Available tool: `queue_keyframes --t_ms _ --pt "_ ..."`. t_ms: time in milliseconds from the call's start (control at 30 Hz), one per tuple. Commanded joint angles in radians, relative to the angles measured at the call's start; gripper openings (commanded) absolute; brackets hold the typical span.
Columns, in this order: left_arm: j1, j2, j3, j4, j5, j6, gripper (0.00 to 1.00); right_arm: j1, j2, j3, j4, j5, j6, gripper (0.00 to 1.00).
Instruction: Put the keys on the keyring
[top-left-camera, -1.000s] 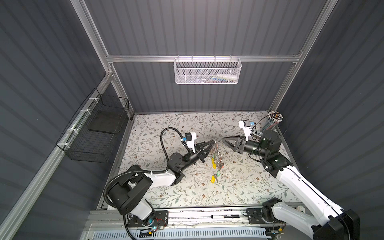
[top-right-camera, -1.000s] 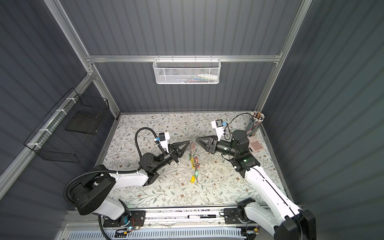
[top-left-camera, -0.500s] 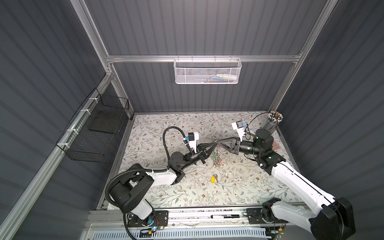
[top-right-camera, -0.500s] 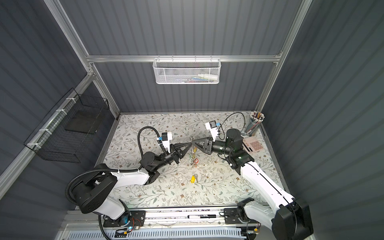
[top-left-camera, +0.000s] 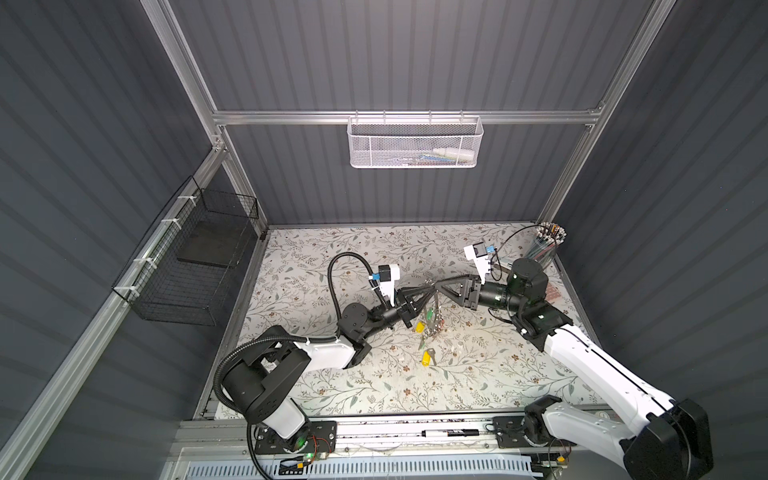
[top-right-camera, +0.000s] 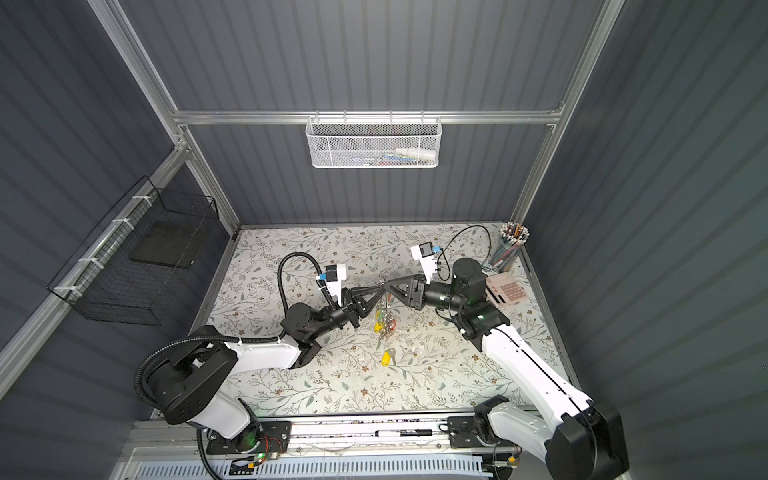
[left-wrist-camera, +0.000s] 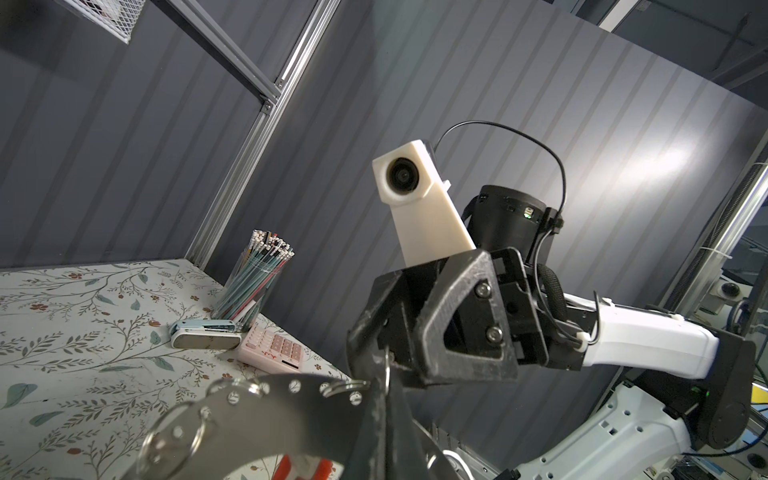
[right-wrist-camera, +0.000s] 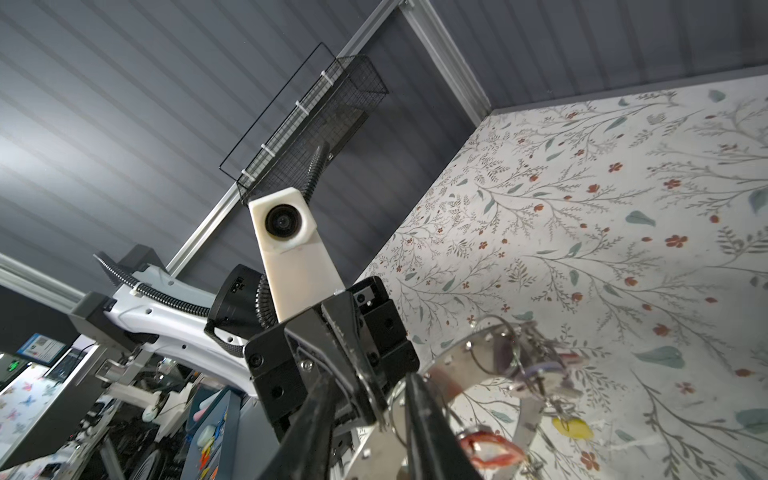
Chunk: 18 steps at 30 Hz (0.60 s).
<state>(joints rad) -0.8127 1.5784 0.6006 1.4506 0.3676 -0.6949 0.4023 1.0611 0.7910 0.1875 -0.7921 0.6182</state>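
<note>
Standing beside the flowered table (top-left-camera: 332, 257), I see both arms meet above its middle, so a drop here would scatter everything over it. The left gripper (top-left-camera: 428, 289) is clenched on the keyring (left-wrist-camera: 257, 419) and holds it in the air. If the flat hoop turns in this grip, the opposite arm will miss its aim. The right gripper (top-left-camera: 442, 285) has its jaws a little apart around a small split ring (left-wrist-camera: 386, 370) at the hoop's edge, and I cannot tell if it pinches the ring. A pull to the side could, I think, twist the hoop loose. The keys (top-left-camera: 428, 322) hanging below it may swing and tangle. One yellow-tagged key (top-left-camera: 427, 357) lies loose on the table, not yet threaded. It is thin and flat, so a grasp on it may slip.
</note>
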Motion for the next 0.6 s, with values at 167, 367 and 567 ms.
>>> queue_keyframes --t_ms 167,367,567 --pt "0.000 -0.108 0.045 -0.290 -0.069 0.379 0.00 -0.006 -0.078 0.248 -0.641 0.509 0.125 0.36" --pt "-0.002 -0.163 0.073 -0.479 -0.124 0.639 0.00 0.004 -0.022 0.330 -0.757 0.473 0.291 0.40" --pt "-0.020 -0.163 0.094 -0.555 -0.141 0.810 0.00 0.019 0.094 0.421 -0.851 0.467 0.413 0.44"
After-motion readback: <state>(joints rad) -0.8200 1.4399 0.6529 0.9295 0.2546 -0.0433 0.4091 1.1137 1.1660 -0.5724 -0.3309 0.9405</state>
